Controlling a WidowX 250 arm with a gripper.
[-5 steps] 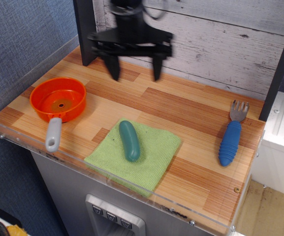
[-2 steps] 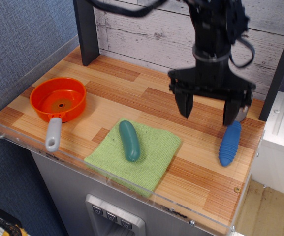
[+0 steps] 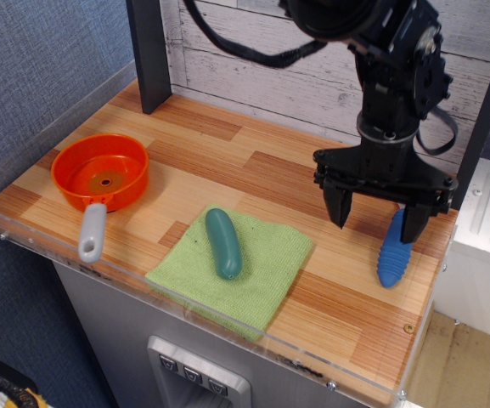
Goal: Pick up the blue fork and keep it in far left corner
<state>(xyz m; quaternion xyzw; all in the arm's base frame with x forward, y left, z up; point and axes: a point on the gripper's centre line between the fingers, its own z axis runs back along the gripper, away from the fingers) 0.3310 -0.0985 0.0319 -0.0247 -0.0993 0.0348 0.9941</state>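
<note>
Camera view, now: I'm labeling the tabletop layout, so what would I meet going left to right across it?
Orange pan → teal cucumber-shaped piece on the green cloth → the open hand → blue fork, its tines hidden behind the hand.

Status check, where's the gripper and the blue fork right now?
Gripper open, above the fork end. Blue fork flat on table, not gripped. Nothing between them.

An orange pan (image 3: 100, 173) sits beside a teal cucumber (image 3: 223, 242) on green cloth (image 3: 266, 274).
</note>
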